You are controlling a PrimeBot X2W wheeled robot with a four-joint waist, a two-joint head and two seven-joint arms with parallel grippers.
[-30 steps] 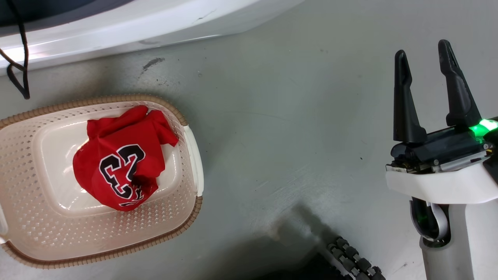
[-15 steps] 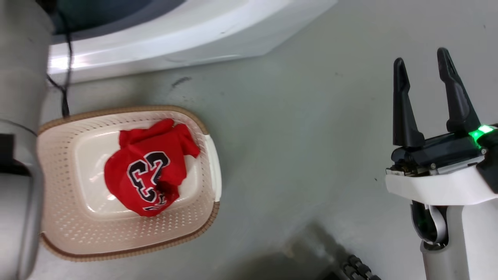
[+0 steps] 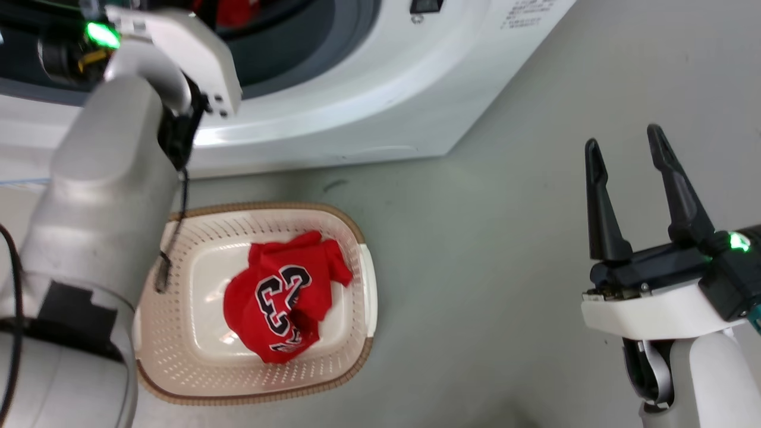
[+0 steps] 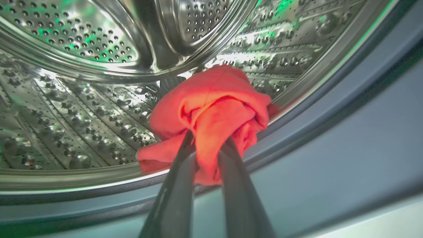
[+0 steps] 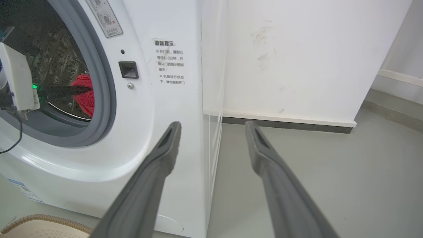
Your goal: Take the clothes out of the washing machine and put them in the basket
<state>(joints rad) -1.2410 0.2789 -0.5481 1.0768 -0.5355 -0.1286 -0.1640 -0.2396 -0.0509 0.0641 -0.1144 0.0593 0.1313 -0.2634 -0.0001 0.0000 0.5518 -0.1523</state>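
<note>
The white washing machine (image 3: 357, 95) stands with its porthole open. Inside its steel drum (image 4: 82, 109), my left gripper (image 4: 206, 145) is shut on a plain red garment (image 4: 214, 105), bunched near the drum's front lip. The right wrist view shows the same red cloth (image 5: 86, 99) just inside the grey door seal. A red jersey (image 3: 279, 309) with a black-and-white number print lies crumpled in the cream basket (image 3: 357, 333) on the floor in front of the machine. My right gripper (image 3: 627, 148) hangs open and holds nothing, well to the basket's right.
My pale left forearm (image 3: 107, 202) reaches over the basket's left end into the porthole, with a black cable hanging from it. Grey floor (image 3: 487, 249) lies between basket and right gripper. A white wall (image 5: 297, 56) with a skirting board runs to the right of the machine.
The head camera has tilted up, bringing the washer's porthole and my left arm into view. Basket and jersey look unmoved; the open right gripper has risen a little.
</note>
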